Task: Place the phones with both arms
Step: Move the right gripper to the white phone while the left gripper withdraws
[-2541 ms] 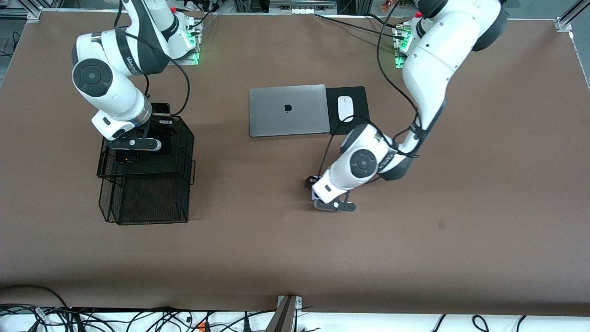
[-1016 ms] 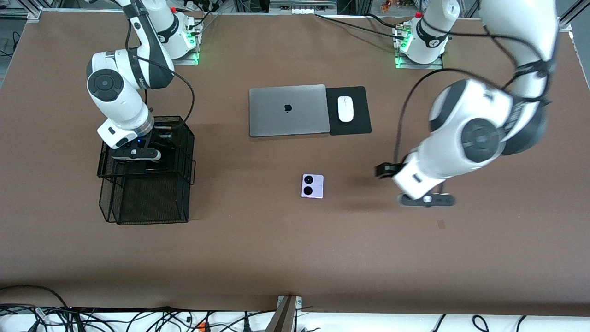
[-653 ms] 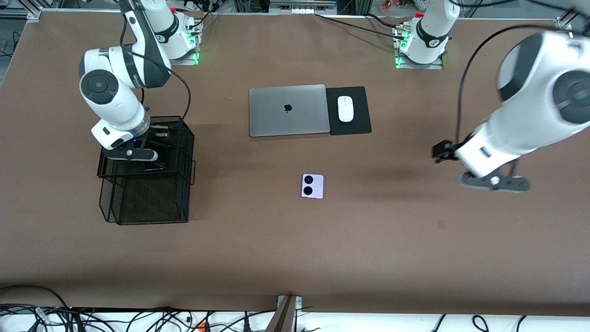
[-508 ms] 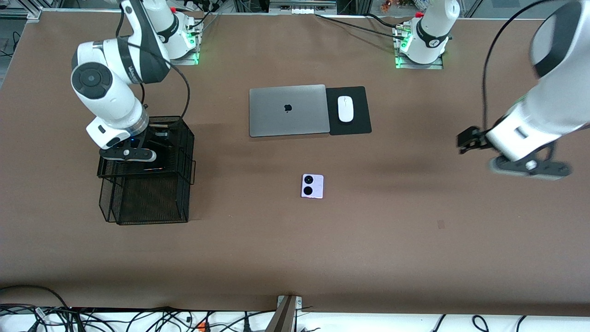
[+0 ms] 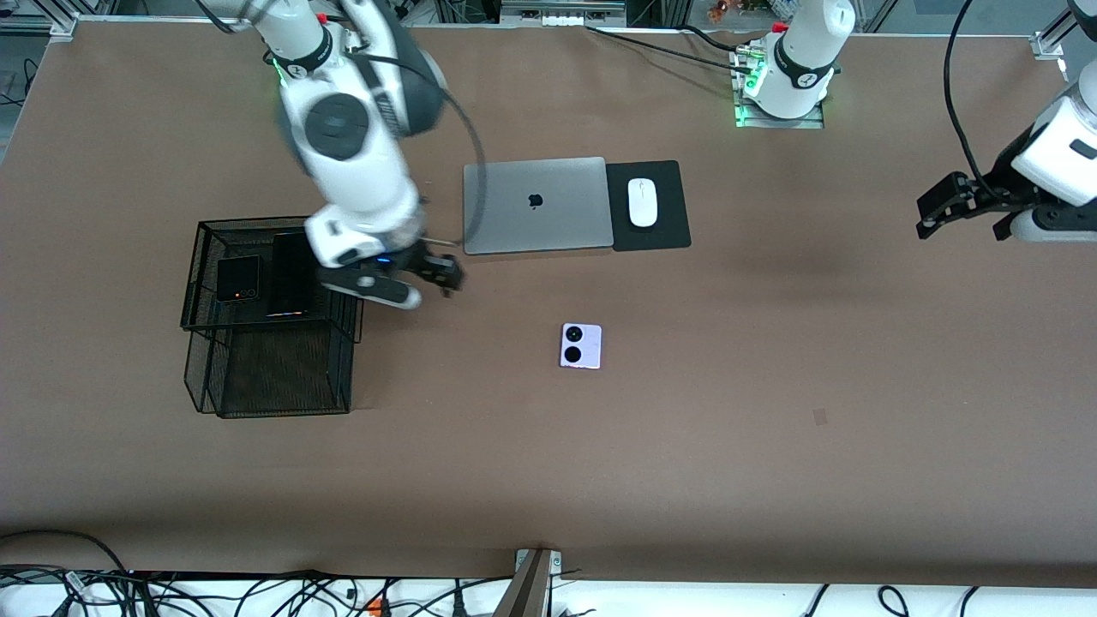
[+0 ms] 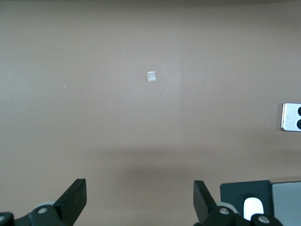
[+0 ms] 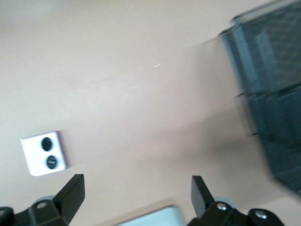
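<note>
Brown table covering [image 5: 548, 463] fills the front view, its front edge cut off by cables. Much of the left arm [image 5: 1063, 154] is cropped at the frame's edge, where it has swung since a moment ago; its left gripper [image 5: 964, 206] is seen with jaws apart, empty. The right arm [image 5: 351, 163] is blurred, having left the mesh tray [image 5: 206, 321]; the right gripper [image 5: 428, 274] hangs open, holding nothing. An apple logo is readable on the grey laptop [image 5: 533, 204]. Uncovered now in the tray's upper tier are the long black phone [image 5: 293, 274] and the squarish black flip phone [image 5: 236, 278], possibly bearing a small orange light. The lilac-white flip phone [image 5: 581, 345] lies unmoved on bare table.
</note>
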`<control>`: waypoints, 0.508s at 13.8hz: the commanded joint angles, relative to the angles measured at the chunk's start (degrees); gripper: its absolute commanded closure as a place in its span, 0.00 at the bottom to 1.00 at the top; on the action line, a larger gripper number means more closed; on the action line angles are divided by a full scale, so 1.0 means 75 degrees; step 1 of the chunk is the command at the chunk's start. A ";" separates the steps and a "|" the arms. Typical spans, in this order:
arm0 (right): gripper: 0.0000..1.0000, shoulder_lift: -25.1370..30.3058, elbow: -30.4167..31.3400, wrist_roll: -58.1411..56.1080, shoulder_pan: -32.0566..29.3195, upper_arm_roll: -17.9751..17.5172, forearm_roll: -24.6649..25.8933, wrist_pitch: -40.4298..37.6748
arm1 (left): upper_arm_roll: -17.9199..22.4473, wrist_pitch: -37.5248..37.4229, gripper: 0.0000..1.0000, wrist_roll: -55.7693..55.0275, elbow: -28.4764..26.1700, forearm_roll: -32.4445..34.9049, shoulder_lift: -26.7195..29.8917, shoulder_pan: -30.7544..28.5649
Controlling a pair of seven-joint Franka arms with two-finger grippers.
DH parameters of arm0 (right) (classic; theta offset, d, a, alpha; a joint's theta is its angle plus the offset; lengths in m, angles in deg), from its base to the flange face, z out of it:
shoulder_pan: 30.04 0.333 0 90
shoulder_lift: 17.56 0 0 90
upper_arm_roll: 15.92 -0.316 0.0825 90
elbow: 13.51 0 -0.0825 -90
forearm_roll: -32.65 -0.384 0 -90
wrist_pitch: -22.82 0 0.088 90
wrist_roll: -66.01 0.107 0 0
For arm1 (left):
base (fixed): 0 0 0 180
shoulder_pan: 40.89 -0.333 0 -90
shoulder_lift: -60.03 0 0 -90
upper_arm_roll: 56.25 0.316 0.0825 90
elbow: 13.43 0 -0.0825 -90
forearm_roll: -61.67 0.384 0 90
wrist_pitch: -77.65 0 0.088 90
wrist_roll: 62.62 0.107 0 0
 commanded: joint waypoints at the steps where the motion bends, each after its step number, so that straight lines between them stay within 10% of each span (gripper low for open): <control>1: 0.00 -0.1696 -0.2050 0.1439 0.0447 -0.0110 -0.0028 -0.0225 | 0.0037 0.0196 0.00 0.0196 -0.0204 0.0165 0.0093 0.0029; 7: 0.00 -0.3632 -0.4092 0.2871 0.1105 -0.0040 0.0323 -0.0108 | -0.0103 -0.0073 0.00 0.0114 0.0441 0.0212 -0.0341 -0.0065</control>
